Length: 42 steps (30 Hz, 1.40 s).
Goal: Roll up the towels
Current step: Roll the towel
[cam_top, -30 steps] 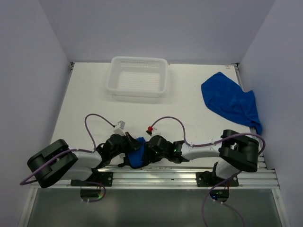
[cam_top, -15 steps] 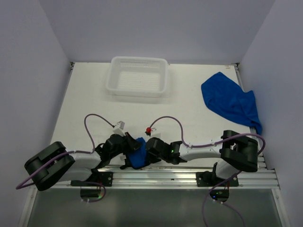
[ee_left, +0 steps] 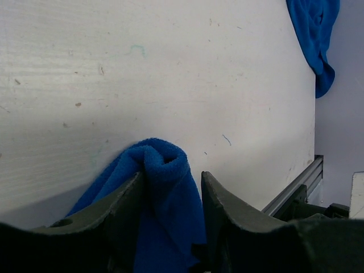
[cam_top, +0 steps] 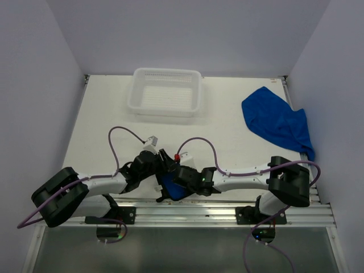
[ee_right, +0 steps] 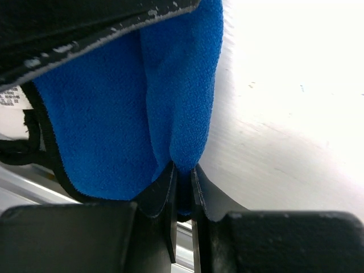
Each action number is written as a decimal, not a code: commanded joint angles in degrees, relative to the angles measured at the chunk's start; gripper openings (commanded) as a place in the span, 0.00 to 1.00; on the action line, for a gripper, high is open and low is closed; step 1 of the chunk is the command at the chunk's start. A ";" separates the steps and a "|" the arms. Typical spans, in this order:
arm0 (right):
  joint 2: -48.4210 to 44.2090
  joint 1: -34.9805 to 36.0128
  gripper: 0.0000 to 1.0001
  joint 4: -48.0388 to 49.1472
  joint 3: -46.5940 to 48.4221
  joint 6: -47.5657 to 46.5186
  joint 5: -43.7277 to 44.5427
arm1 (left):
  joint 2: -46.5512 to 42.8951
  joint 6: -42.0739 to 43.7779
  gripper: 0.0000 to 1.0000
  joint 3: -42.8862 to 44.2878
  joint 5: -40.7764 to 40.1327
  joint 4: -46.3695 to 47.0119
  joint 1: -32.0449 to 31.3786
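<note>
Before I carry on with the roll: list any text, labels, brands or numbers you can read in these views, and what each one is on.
White label, at the left edge of the right wrist view: fine print, too small and blurred to read.
White basket: no print visible.
Near towel and far towel: plain blue, no tag or lettering visible.
Nothing else legible in any view.

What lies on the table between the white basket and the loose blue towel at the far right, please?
Nothing: that stretch between the basket and the loose towel is bare white table, as the top external view shows.
</note>
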 commanded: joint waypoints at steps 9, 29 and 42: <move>2.35 0.36 0.00 -8.27 1.91 0.29 9.68 | -2.90 -0.28 0.57 7.21 5.65 -10.40 0.91; 3.32 2.73 0.00 -5.20 1.83 1.61 11.88 | 7.99 -1.17 0.60 12.83 9.52 -3.82 1.00; 1.47 3.61 0.00 -1.24 -0.90 3.46 11.88 | 10.37 -2.21 0.58 12.14 7.93 -3.83 1.09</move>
